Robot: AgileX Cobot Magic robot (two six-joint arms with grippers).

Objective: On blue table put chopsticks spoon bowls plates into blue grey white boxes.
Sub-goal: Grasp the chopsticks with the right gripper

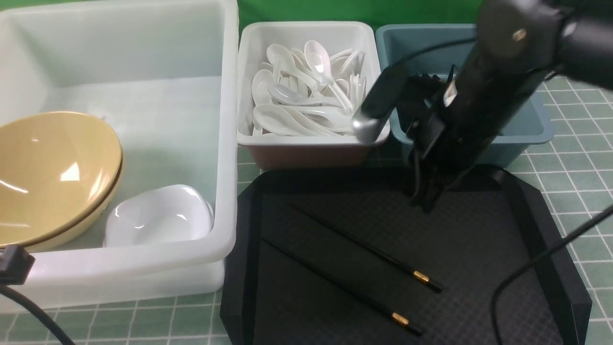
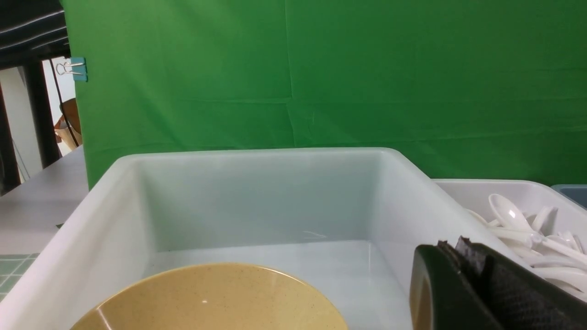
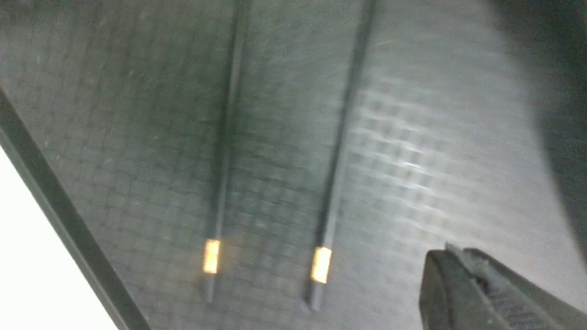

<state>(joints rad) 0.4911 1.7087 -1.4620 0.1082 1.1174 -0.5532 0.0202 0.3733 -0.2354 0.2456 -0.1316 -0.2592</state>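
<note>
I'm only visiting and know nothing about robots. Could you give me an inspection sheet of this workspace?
Surface: checked table with a black tray on it.
Job's things: two chopsticks on the tray; bowls and plate in the large white box; spoons in the small white box; blue-grey box partly hidden by the arm.
Clutter: nothing seen.
Grippers: left tool shut, empty; right tool shut, empty, over the tray.
Cables: black cable over the tray's right side.
Surroundings: green backdrop.
</note>
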